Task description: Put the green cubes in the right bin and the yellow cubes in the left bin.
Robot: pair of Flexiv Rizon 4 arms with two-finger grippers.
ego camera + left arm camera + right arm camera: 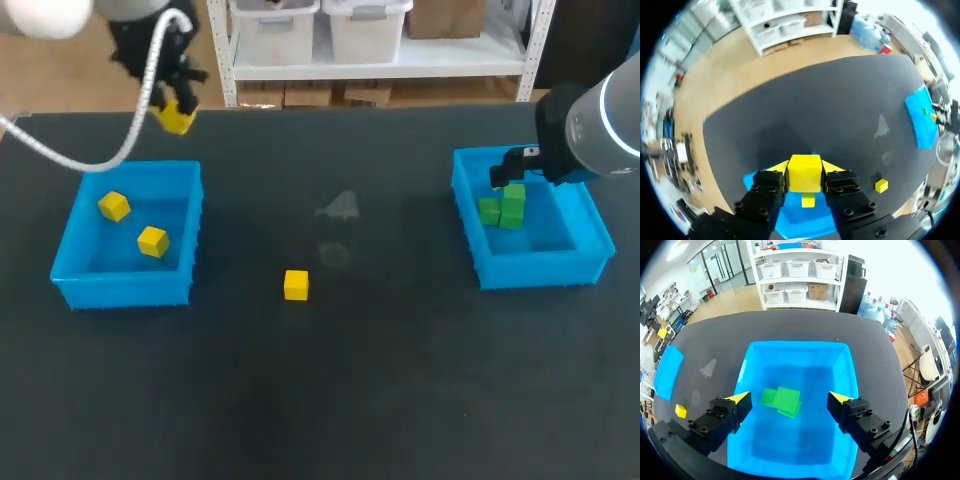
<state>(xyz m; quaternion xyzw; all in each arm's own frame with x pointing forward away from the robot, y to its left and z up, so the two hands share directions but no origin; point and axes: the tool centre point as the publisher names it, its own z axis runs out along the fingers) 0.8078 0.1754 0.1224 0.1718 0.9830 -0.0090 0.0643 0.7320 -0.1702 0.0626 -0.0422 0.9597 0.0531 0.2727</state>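
My left gripper (176, 112) hangs above the far edge of the left blue bin (80, 282), shut on a yellow cube (176, 120); in the left wrist view that cube (804, 173) sits between its fingers. Two yellow cubes (114, 206) (153, 241) lie inside this bin, one of them (808, 201) showing under the held cube. Another yellow cube (296, 285) (881, 185) rests on the table's middle. My right gripper (793, 404) stands open over the right blue bin (595, 262) (845, 370), which holds a cluster of green cubes (504, 207) (782, 401).
A pale smudge (340, 207) marks the dark tabletop near the centre. The loose yellow cube (680, 411) and the left bin (667, 371) also show in the right wrist view.
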